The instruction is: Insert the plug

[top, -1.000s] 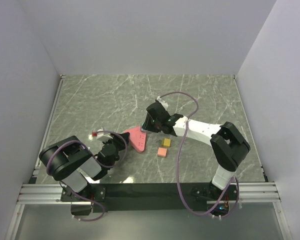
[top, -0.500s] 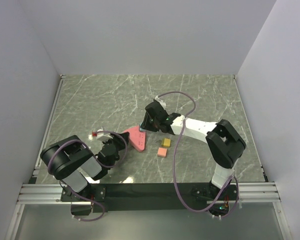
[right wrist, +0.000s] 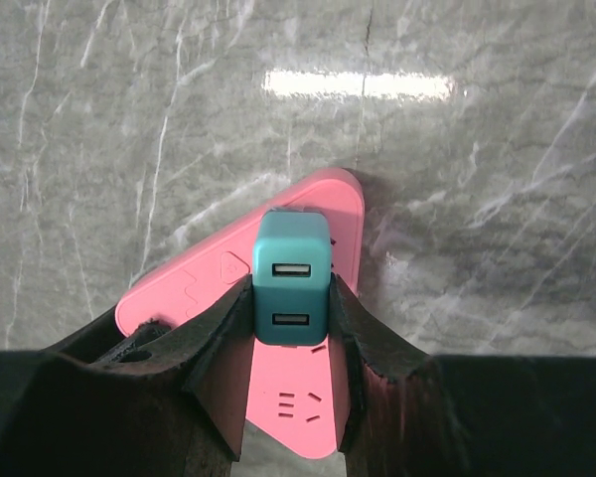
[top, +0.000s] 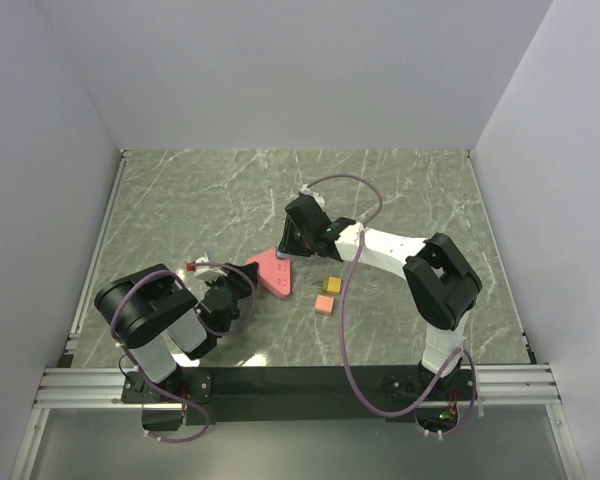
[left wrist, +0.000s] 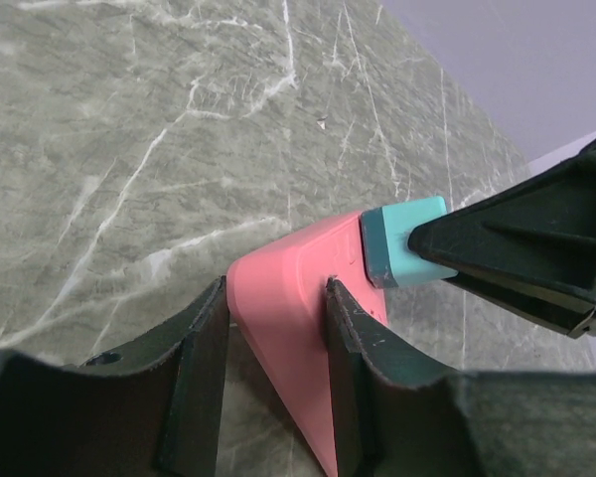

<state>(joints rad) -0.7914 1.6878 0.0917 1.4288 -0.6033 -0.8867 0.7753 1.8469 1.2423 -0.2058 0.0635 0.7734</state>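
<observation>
A pink triangular socket block (top: 272, 274) is held up off the marble table. My left gripper (left wrist: 275, 343) is shut on its left corner (left wrist: 288, 298). My right gripper (right wrist: 291, 318) is shut on a teal USB plug (right wrist: 292, 276) with two ports facing the camera. The plug stands on the far part of the pink block (right wrist: 278, 397), its lower end against the block's face. In the left wrist view the teal plug (left wrist: 402, 238) rests at the block's far edge, pinched by the right fingers (left wrist: 517, 248). In the top view the right gripper (top: 298, 232) covers the plug.
A small yellow block (top: 332, 285) and a peach block (top: 324, 304) lie just right of the pink block. A small red and white piece (top: 190, 267) left of it is part of my left gripper. White walls enclose the table on three sides.
My right gripper has moved left and a little farther back over the pink block with the plug. The left arm has stayed on the block's corner.
</observation>
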